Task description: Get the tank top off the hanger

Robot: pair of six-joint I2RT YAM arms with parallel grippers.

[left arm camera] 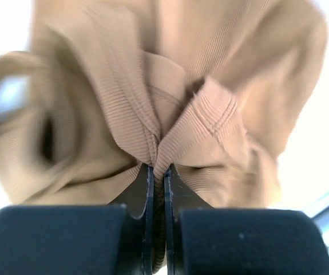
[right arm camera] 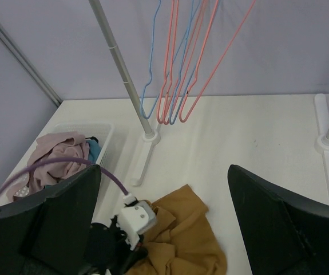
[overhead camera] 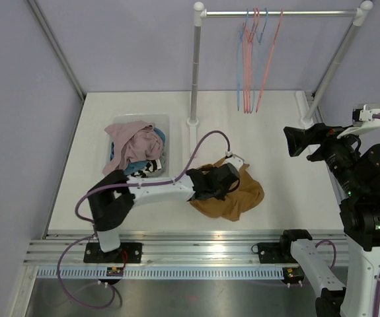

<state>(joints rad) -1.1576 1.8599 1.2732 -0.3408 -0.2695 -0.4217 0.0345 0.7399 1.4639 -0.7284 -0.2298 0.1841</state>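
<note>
- The tank top (mustard, ribbed) lies crumpled on the tabletop, near its front edge.
- The left fingers are pinched to a sliver on a fold of it. From above, the left wrist hides the top's left part.
- The right fingers are spread wide and hold nothing, raised at the tabletop's right side, well apart from the top.
- A basket heaped with clothes sits just left of the top.
- Behind stands a rack, its post foot near the top. Red and blue hangers hang on its rail.
</note>
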